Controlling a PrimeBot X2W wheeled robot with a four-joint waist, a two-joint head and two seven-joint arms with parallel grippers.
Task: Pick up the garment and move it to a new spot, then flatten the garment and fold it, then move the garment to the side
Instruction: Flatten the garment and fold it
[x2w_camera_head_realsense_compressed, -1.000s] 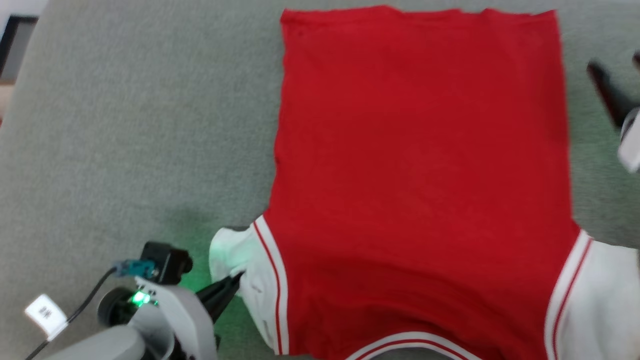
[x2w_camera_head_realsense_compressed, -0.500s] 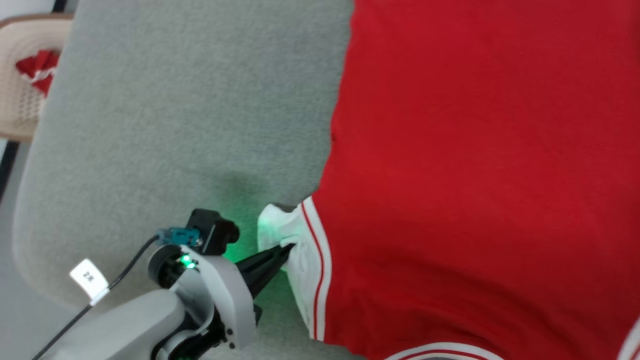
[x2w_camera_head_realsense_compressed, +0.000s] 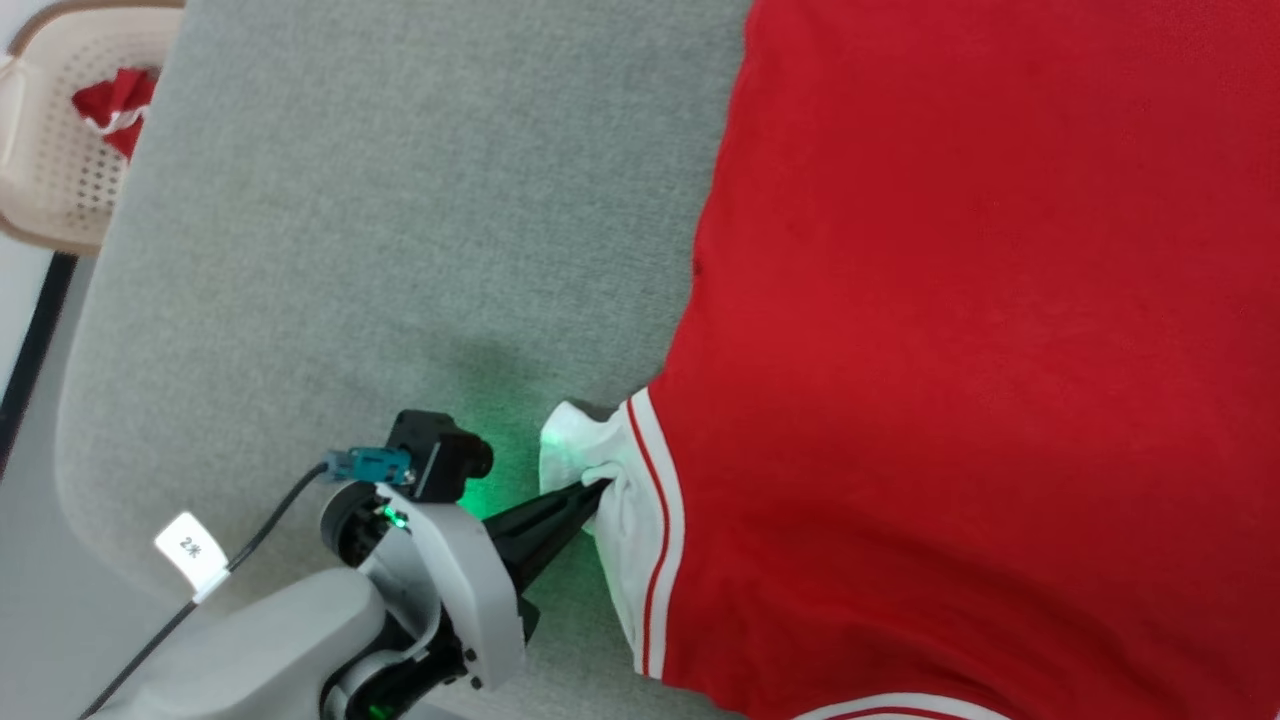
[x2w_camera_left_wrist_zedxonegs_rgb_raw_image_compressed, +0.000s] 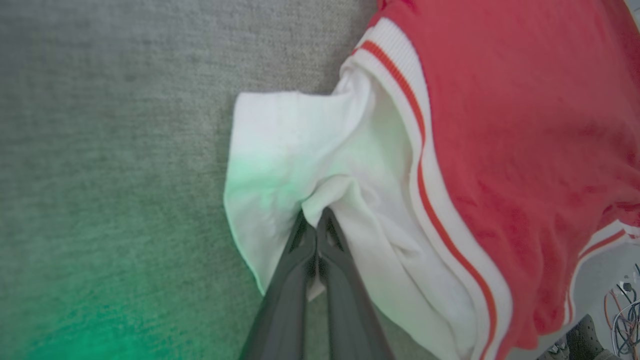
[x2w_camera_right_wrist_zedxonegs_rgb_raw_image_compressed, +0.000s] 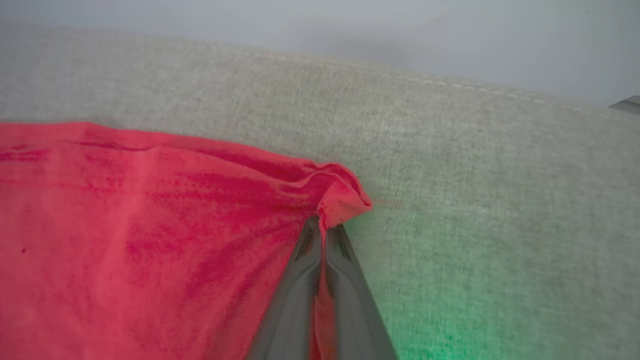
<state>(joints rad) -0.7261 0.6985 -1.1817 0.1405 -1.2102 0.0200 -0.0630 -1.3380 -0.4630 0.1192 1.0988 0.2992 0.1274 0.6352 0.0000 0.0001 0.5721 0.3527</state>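
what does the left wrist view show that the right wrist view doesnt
Left wrist view: the left gripper shut on the white short sleeve, next to red-white striped trim. Right wrist view: the right gripper shut on a bunched plain red corner, with a stitched seam along the far edge of the surface. Both: the red jersey shirt lying on a grey woven fabric surface, tinted by green light.

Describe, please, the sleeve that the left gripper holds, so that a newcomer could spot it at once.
A red garment lies spread on a grey surface. At its left edge, past a red-and-white striped trim, a short sleeve sticks out, pinched by the left gripper. Unlike the flat red cloth beside it, it is white, bunched and tinted green.
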